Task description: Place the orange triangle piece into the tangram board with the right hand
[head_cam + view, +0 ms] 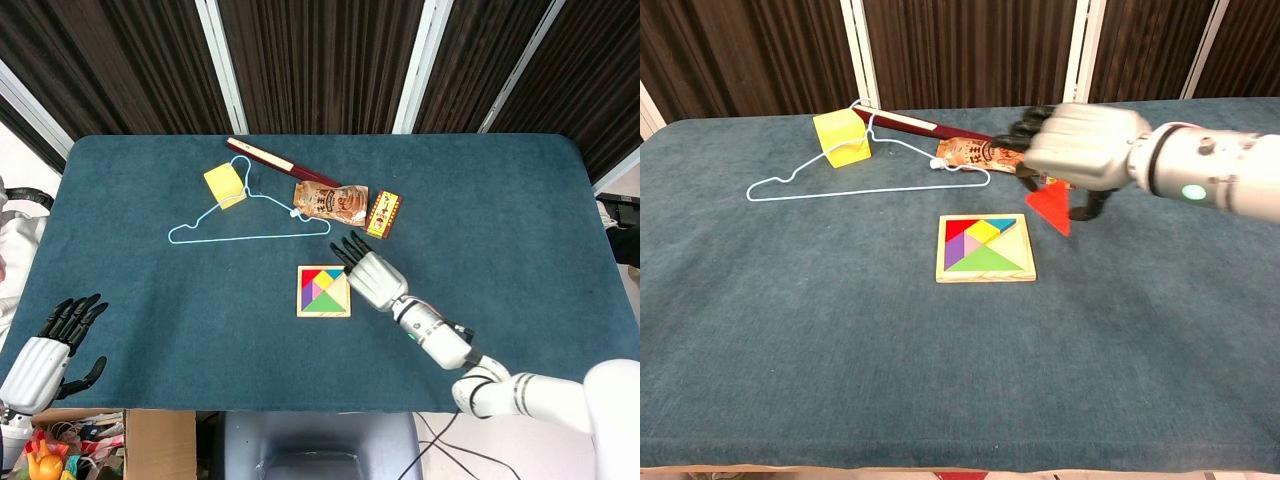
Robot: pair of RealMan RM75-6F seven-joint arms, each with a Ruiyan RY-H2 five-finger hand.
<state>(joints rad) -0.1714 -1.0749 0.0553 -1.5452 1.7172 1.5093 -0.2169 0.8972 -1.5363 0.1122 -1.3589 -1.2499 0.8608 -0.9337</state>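
Note:
My right hand (1085, 145) holds the orange triangle piece (1050, 210) from above, lifted off the cloth just right of the tangram board (985, 248). The triangle hangs point down beside the board's upper right corner. In the head view the right hand (368, 275) covers the triangle and overlaps the right edge of the board (322, 291). The board is a square wooden frame holding several coloured pieces, with a pale gap on its right side. My left hand (45, 350) rests open off the table's near left corner, holding nothing.
A light blue wire hanger (245, 226) and a yellow block (224, 185) lie at the back left. A dark red stick (280, 161), a brown snack pouch (332, 203) and a small yellow box (384, 213) lie behind the board.

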